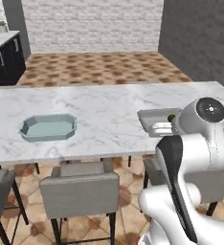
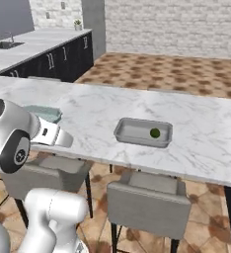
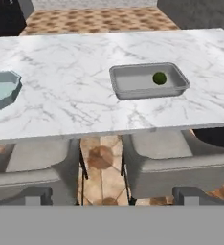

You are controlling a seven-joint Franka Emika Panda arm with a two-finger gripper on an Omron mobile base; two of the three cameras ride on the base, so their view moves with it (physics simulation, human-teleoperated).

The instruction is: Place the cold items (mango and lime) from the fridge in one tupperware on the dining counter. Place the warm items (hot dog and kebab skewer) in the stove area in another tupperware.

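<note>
A grey rectangular tupperware (image 3: 133,88) (image 2: 132,132) (image 1: 150,117) sits on the marble dining counter (image 3: 75,57). The green lime (image 3: 159,78) (image 2: 155,133) (image 1: 171,117) lies in it, near one end. A pale blue eight-sided tupperware (image 1: 48,127) (image 2: 43,112) (image 3: 1,91) stands further left with nothing in it. My gripper (image 3: 111,196) hangs back from the counter's near edge, above the stools. It is open, with its fingertips (image 3: 35,195) wide apart and nothing between them. The mango, hot dog and kebab skewer are out of view.
Grey stools (image 1: 79,189) (image 2: 149,200) (image 3: 181,167) are tucked under the counter's near side. Dark cabinets (image 2: 53,62) with a light worktop and a sink run along the far left. Beyond the counter lies tiled floor (image 1: 99,67), up to a white brick wall.
</note>
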